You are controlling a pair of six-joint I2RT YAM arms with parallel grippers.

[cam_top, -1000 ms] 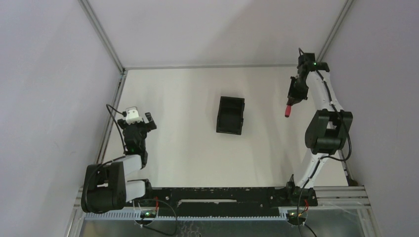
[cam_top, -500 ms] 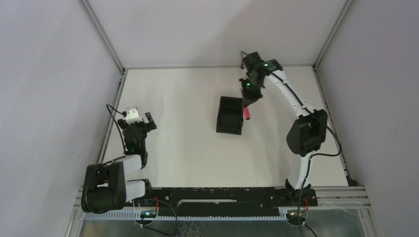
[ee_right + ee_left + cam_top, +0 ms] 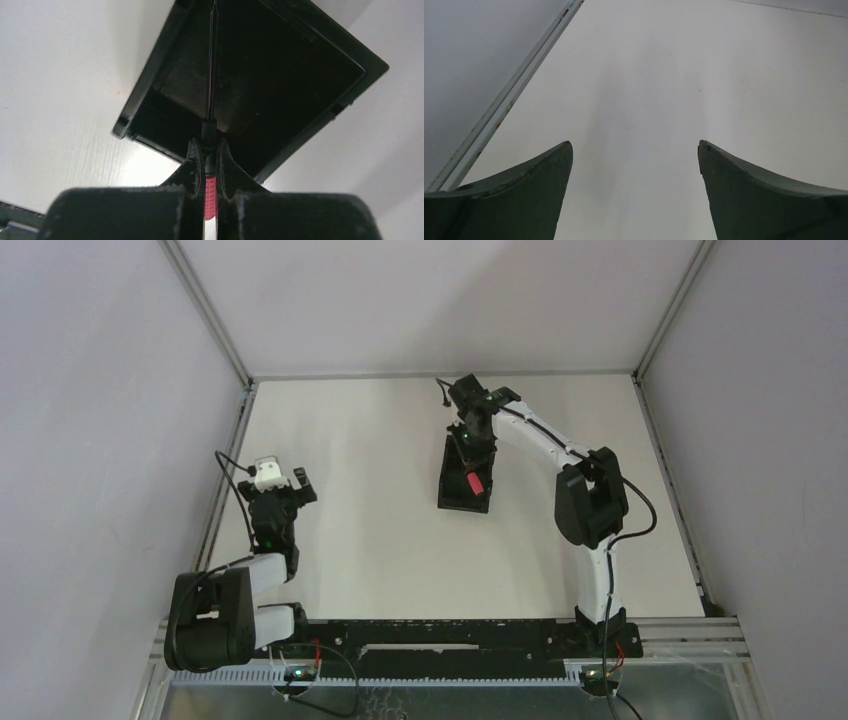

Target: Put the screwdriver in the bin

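Two arms: right gripper (image 3: 207, 150) clamped the screwdriver (image 3: 210, 195) by its red handle, shaft over the black bin (image 3: 152, 70) mid-table; left gripper (image 3: 635, 147) sat spread wide, empty, near left.

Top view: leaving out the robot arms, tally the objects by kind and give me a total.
screwdriver: 1
bin: 1
Total: 2
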